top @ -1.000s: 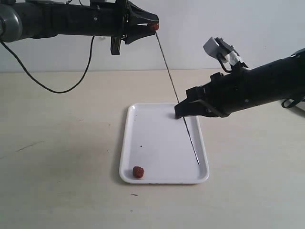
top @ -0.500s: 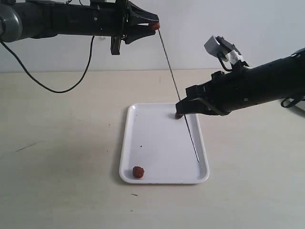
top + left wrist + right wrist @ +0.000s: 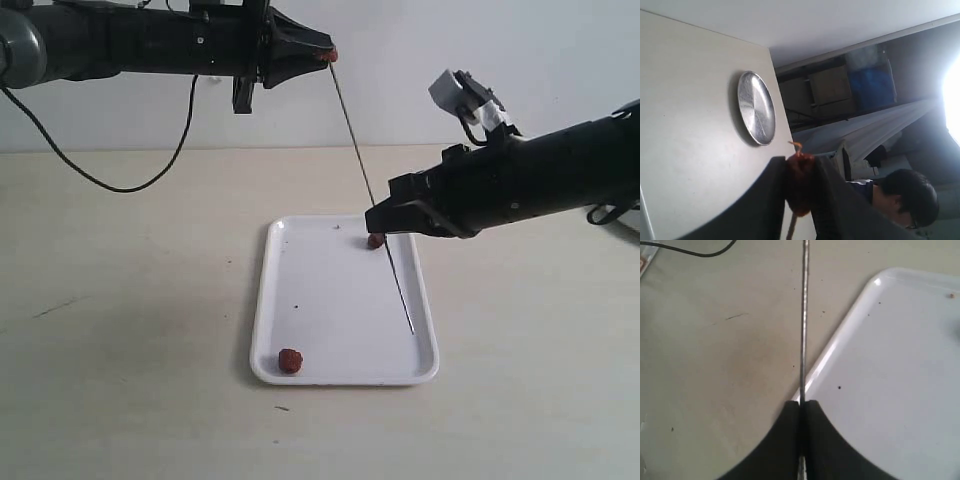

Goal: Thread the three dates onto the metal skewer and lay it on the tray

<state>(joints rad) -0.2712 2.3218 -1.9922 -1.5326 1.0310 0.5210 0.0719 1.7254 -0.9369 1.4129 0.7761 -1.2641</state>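
Note:
My left gripper (image 3: 327, 53) is raised high at the back, shut on one date (image 3: 799, 182) that sits at the upper end of the metal skewer (image 3: 358, 160). The skewer slants down over the white tray (image 3: 330, 300), its lower tip near the tray's right rim. My right gripper (image 3: 374, 222) is shut on the skewer (image 3: 804, 315) partway along, jaws pressed together around the rod. A second date (image 3: 376, 240) lies on the tray just under the right gripper, next to the skewer; whether they touch, I cannot tell. The third date (image 3: 290, 361) lies in the tray's near left corner.
A silvery round dish (image 3: 756, 107) rests on the beige table, seen whole only in the left wrist view. A black cable (image 3: 110, 185) trails over the table's back left. A person sits beyond the table edge in the left wrist view.
My right gripper has lifted slightly along the skewer, uncovering the date beneath it on the tray. The left gripper's jaws have closed a little tighter on its date. The skewer's lower tip rose slightly.

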